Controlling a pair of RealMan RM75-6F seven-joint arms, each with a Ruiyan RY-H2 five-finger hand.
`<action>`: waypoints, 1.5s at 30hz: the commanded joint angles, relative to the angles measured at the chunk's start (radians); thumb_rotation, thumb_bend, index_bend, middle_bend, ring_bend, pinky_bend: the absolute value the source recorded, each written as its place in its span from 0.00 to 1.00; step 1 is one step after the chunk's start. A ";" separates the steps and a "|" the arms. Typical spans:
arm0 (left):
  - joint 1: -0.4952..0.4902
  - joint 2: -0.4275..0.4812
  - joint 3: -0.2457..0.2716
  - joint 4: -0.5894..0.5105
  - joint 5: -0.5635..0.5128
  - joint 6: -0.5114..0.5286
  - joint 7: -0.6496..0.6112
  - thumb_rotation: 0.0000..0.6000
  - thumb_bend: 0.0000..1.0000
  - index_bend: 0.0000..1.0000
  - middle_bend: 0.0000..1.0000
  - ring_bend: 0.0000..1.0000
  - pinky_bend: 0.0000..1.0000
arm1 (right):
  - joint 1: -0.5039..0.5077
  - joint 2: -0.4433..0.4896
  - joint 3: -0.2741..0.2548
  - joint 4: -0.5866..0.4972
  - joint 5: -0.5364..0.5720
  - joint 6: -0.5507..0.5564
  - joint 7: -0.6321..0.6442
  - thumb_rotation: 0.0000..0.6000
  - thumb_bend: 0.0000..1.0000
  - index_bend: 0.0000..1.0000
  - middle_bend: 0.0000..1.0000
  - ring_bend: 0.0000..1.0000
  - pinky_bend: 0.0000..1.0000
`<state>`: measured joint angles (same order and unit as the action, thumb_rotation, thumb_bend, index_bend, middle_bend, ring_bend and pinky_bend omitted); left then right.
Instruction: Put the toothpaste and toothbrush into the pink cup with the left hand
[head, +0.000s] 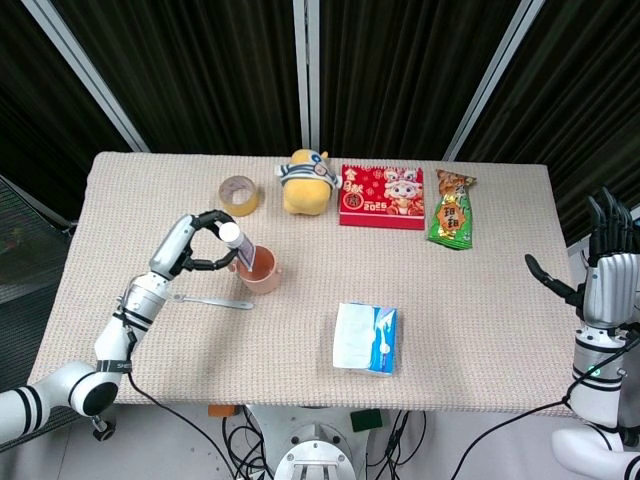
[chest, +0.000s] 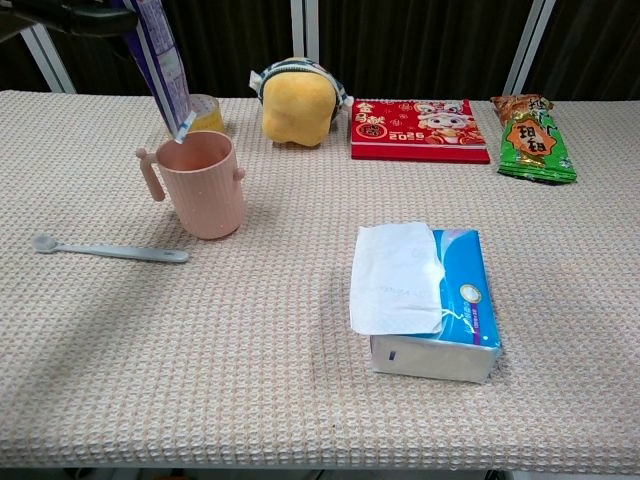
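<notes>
One pink cup (chest: 198, 184), one toothpaste tube (chest: 164, 63), one toothbrush (chest: 108, 250), one tape roll (head: 239, 194), one yellow plush toy (chest: 296, 103), one red calendar (chest: 419, 129), one green snack bag (chest: 532, 138), one tissue pack (chest: 425, 300), two robot hands (head: 201, 246) (head: 603, 272)

Head overhead; chest low (shared table (head: 480, 300)).

Far edge — tape roll (head: 239, 194), yellow plush (head: 305, 182), red calendar (head: 382, 196), green snack (head: 452, 209); tissue pack (head: 365, 338) nearer.

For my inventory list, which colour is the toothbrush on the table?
The toothbrush is pale grey-blue; the chest view shows it best.
</notes>
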<state>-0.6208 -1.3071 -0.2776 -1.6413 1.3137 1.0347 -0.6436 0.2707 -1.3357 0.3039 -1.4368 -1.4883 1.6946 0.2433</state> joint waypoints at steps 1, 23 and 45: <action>-0.006 -0.020 0.007 0.014 -0.002 -0.006 0.000 1.00 0.33 0.62 0.45 0.34 0.46 | -0.001 -0.001 -0.001 0.004 0.002 -0.002 0.003 1.00 0.38 0.00 0.00 0.00 0.00; -0.015 -0.205 0.058 0.227 0.024 -0.011 -0.038 1.00 0.33 0.64 0.45 0.33 0.44 | -0.003 -0.030 -0.014 0.061 0.008 -0.026 0.027 1.00 0.38 0.00 0.00 0.00 0.00; -0.009 -0.318 0.106 0.409 0.104 0.049 -0.041 1.00 0.33 0.58 0.37 0.27 0.38 | 0.002 -0.028 -0.019 0.054 -0.001 -0.038 0.010 1.00 0.38 0.00 0.00 0.00 0.00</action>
<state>-0.6308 -1.6245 -0.1714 -1.2328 1.4165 1.0817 -0.6819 0.2722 -1.3638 0.2849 -1.3826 -1.4889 1.6569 0.2530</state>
